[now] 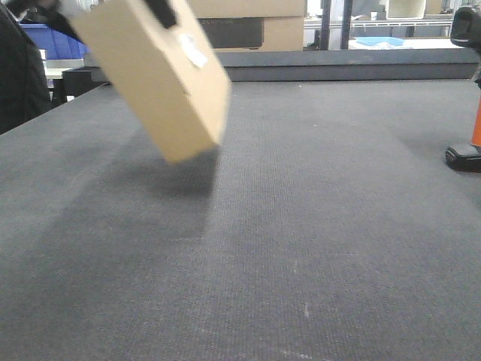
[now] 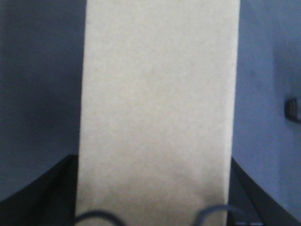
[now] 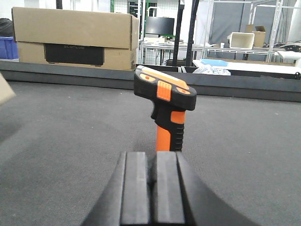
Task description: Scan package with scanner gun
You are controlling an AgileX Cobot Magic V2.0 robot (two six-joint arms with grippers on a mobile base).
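**Package is up, scanner not yet in hand**

Your left gripper (image 2: 153,169) has the package (image 1: 161,75) clamped between its fingers and lifted clear of the table (image 1: 301,248). The box hangs tilted at the upper left of the front view, its lower corner off the mat and its shadow below it. A white label (image 1: 194,51) shows on the upper face, turned towards the right side of the workspace. From the left wrist you see only plain cardboard, with a dark finger on either edge.

The scanner gun (image 3: 164,101) stands upright on its base at the far right of the table, well apart from the package. Your right gripper (image 3: 153,165) sits low, directly in front of it. Its jaws are pressed together with nothing between them, and the orange handle rises just beyond the tips.

So you are at the pickup step, judging by this layout: one arm presents the box, the other has yet to take the gun. The next move calls for you to open the right jaws and ease forward so the fingers straddle the handle. Then close firmly, since the gun looks top-heavy and a nudge could tip it. After that, lift it and point the head at the label.
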